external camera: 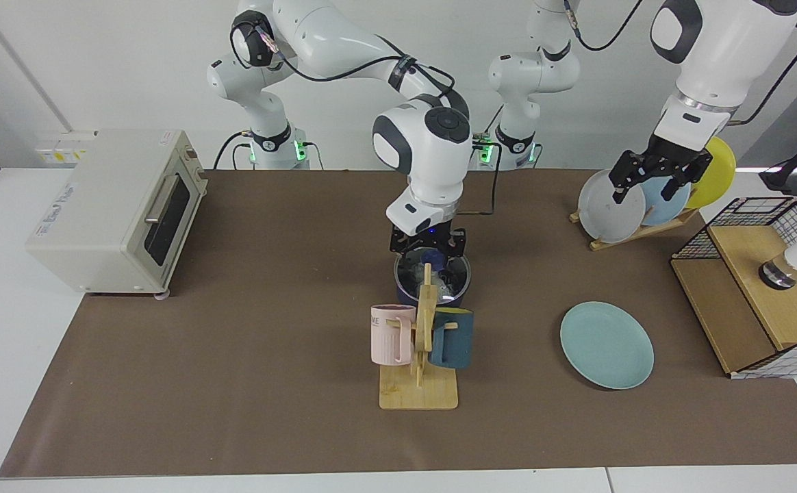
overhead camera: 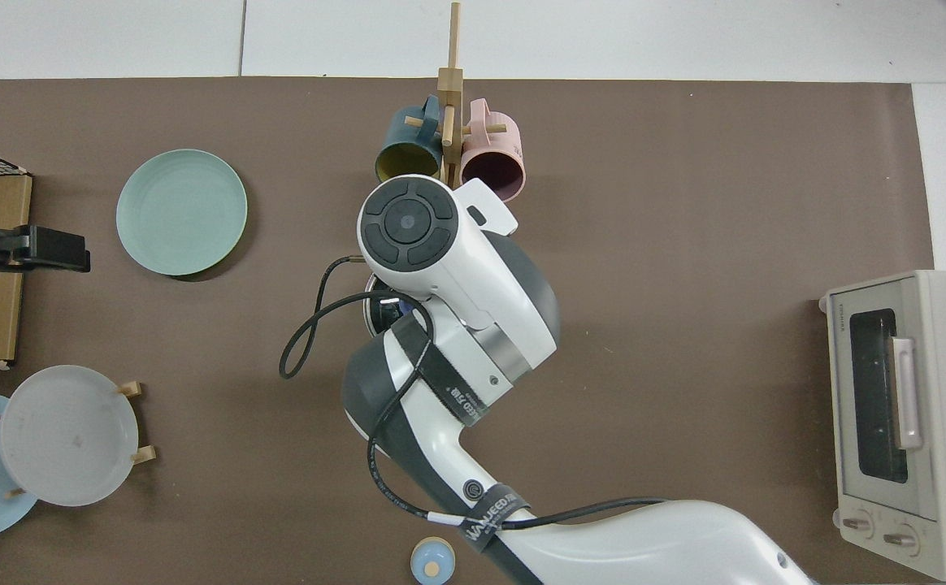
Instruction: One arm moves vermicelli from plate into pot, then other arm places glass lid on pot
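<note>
The dark pot (external camera: 412, 293) stands at mid-table, partly hidden behind the wooden mug rack. The glass lid (external camera: 444, 274) lies on it, its blue knob (external camera: 432, 259) upright, and pale vermicelli (external camera: 448, 292) shows through the glass. My right gripper (external camera: 428, 250) hangs open just above the knob, not touching it. In the top view the right arm covers the pot; only its rim (overhead camera: 375, 305) and the handle's light blue knob (overhead camera: 428, 561) show. The teal plate (external camera: 606, 345) (overhead camera: 181, 211) lies bare. My left gripper (external camera: 652, 183) (overhead camera: 42, 248) waits open, raised near the plate rack.
A mug rack (external camera: 419, 383) with a pink mug (external camera: 391, 334) and a dark teal mug (external camera: 452, 337) stands right in front of the pot. A toaster oven (external camera: 114, 209) sits at one end; upright plates (external camera: 611, 205) and a wire-and-wood box (external camera: 758, 287) at the other.
</note>
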